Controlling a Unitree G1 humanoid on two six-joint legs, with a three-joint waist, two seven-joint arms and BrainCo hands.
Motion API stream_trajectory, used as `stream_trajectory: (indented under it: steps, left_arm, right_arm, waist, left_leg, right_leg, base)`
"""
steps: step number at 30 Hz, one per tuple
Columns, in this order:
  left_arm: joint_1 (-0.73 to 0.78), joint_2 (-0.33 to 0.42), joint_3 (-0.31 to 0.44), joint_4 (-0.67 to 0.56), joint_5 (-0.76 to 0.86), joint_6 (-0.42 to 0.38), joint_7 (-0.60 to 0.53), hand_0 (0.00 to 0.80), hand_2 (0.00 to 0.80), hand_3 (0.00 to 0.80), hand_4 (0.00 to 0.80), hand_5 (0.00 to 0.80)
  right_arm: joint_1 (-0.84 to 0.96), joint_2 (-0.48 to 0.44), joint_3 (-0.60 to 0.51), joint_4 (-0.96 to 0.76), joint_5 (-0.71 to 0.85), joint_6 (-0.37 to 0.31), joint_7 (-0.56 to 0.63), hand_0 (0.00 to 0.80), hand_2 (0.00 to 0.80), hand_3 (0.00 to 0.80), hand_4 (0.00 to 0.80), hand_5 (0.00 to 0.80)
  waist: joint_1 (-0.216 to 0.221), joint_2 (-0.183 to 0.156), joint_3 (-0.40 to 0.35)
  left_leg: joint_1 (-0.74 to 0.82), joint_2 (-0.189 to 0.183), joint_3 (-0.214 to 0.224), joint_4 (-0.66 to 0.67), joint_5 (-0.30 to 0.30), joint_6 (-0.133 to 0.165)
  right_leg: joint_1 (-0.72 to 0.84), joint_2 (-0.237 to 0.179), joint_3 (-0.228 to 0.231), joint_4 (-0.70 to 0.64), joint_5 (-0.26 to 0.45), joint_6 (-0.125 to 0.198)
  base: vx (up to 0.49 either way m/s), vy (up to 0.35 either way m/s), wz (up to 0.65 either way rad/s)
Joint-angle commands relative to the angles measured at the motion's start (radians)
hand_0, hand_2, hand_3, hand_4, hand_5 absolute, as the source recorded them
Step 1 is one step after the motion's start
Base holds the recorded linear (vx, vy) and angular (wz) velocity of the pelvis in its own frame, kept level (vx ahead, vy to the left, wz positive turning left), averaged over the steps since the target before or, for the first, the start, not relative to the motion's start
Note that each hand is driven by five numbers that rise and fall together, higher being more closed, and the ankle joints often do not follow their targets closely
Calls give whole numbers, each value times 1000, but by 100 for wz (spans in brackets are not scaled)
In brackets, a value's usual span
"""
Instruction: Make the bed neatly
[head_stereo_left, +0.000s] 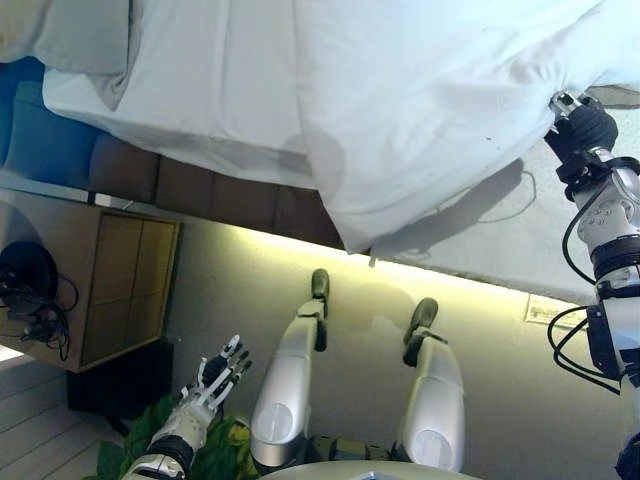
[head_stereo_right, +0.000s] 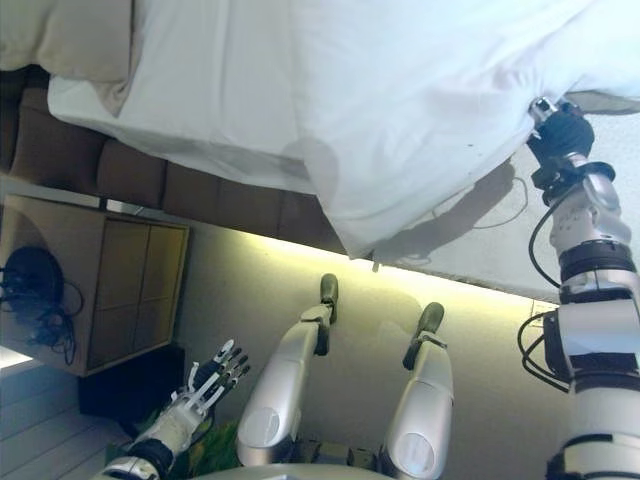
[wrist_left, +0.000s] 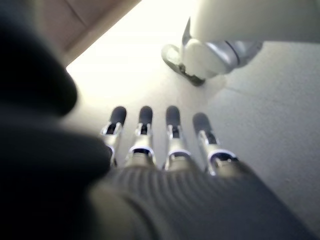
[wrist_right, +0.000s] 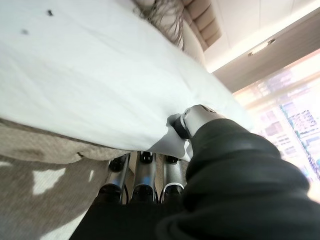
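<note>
A white duvet (head_stereo_left: 400, 110) lies over the bed and one corner hangs down off the bed's side. My right hand (head_stereo_left: 580, 125) is at the right, raised, with its fingers and thumb pinched on the duvet's edge; in the right wrist view the white cloth (wrist_right: 100, 90) runs between the thumb (wrist_right: 192, 120) and the fingers. My left hand (head_stereo_left: 220, 375) hangs low at the lower left, fingers straight and spread, holding nothing; its wrist view shows the floor and one of my legs past the fingers (wrist_left: 145, 125).
The bed's brown padded side (head_stereo_left: 210, 190) runs under the duvet. A grey pillow (head_stereo_left: 70, 35) lies at the top left. A wooden bedside cabinet (head_stereo_left: 110, 290) with cables stands at the left. A green plant (head_stereo_left: 160, 440) is by my left hand.
</note>
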Motion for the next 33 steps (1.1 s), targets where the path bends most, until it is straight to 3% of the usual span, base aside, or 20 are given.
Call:
stream_trajectory:
  steps: [1, 8, 11, 17, 25, 33]
  left_arm:
    - [-11, 69, 16, -28, -55, -61, -44, 0, 0, 0, 0, 0]
    - [-121, 102, 17, -210, -175, -160, -7, 0, 0, 0, 0, 0]
    - [-194, 113, -25, -280, -156, -162, 0, 0, 0, 0, 0, 0]
    - [-343, 75, -204, -285, -22, -1, -11, 0, 0, 0, 0, 0]
    - [-531, -6, -408, -205, 52, 345, -32, 0, 0, 0, 0, 0]
    - [-655, -132, -459, -112, -100, 523, 28, 0, 0, 0, 0, 0]
  right_arm:
    - [-54, -42, 19, -80, 31, -10, 91, 800, 800, 800, 800, 800]
    - [-3, 25, 9, -88, 42, 16, 107, 800, 800, 800, 800, 800]
    - [8, 63, 17, -99, 55, 20, 101, 800, 800, 800, 800, 800]
    - [-29, 135, 70, -122, 63, 43, 87, 800, 800, 800, 800, 800]
    - [-79, 213, 174, -133, 70, 72, 73, 800, 800, 800, 800, 800]
    - [-134, 298, 233, -160, 83, 45, 27, 800, 800, 800, 800, 800]
  waist:
    - [13, -36, 1]
    - [19, -71, -57]
    - [18, -97, -87]
    - [-9, -125, -134]
    - [-58, -152, -165]
    - [-95, -185, -141]
  left_leg:
    - [50, 14, -36, 47, -86, -22]
    - [170, 32, -30, -77, -51, -40]
    - [217, 45, -24, -130, -37, -46]
    - [284, 71, -3, -200, -20, -57]
    - [311, 98, 16, -214, -18, -65]
    - [304, 106, 27, -216, -20, -67]
  right_leg:
    - [44, 17, -29, -86, 63, -16]
    - [181, 38, -57, -209, 93, -3]
    - [227, 51, -70, -256, 110, 1]
    - [290, 75, -72, -322, 132, 4]
    - [311, 104, -43, -343, 132, -3]
    - [295, 123, -13, -343, 136, -2]
  base:
    - [0, 0, 0]
    - [2, -5, 0]
    - [9, -52, -2]
    - [-2, -3, -4]
    - [-8, -29, -12]
    - [-45, -85, -10]
